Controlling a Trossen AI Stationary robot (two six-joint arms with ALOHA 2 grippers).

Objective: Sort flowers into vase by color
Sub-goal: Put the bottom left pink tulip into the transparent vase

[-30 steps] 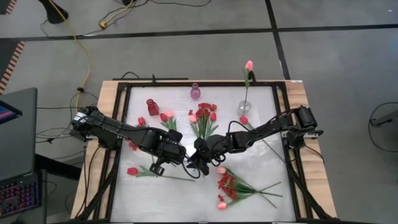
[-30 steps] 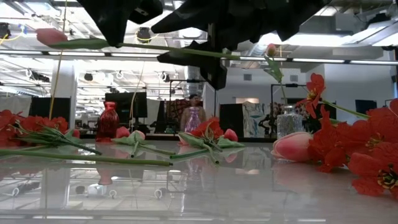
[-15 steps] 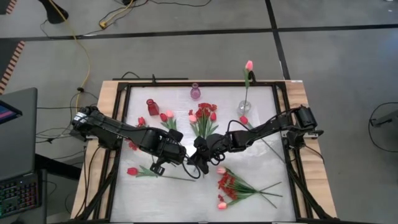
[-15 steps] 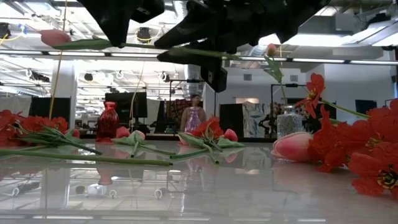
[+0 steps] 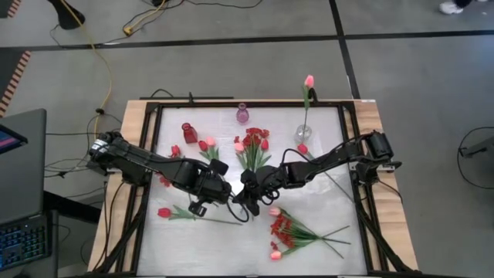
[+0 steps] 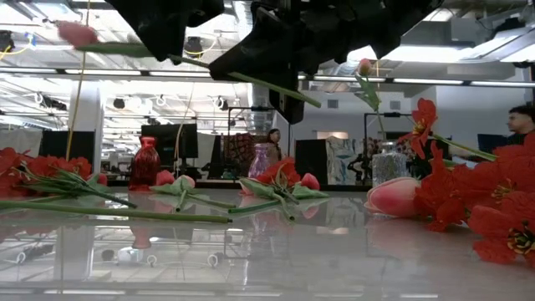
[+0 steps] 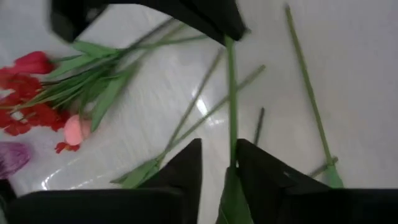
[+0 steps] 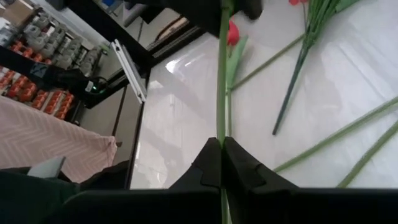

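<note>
A pink tulip [image 6: 77, 33] on a long green stem [image 6: 242, 77] hangs high over the table's middle, where both arms meet. My right gripper [image 8: 221, 155] is shut on the stem, nearer its cut end. My left gripper [image 7: 219, 165] stands open around the same stem [image 7: 231, 118], closer to the bud. In the high view my left gripper [image 5: 230, 199] and right gripper [image 5: 247, 202] almost touch. A red vase [image 5: 189, 133], a purple vase [image 5: 242, 114] and a clear vase [image 5: 303, 133] holding a pink tulip [image 5: 309, 81] stand along the far edge. My right gripper pinches the green stem [image 8: 221, 134] between its two fingers, coming from the table's right and slanting slightly down. The stem runs on along the fingers toward my left gripper. The flower is lifted clear, bud end higher than the cut end. My left gripper has the stem [image 7: 232, 155] between its parted fingers, close to one finger [image 7: 261, 168]; whether it touches, I cannot tell.
Loose flowers lie on the white tabletop: a bunch [image 5: 255, 147] and a smaller one [image 5: 207, 147] near the vases, a red tulip [image 5: 164, 212] at the near left, a big bunch [image 5: 289, 232] at the near right. People move in the room behind.
My right gripper has shut on the stem beside my left gripper. The held tulip has tipped: its bud end has risen and its cut end has dropped. Both arms have kept their places.
</note>
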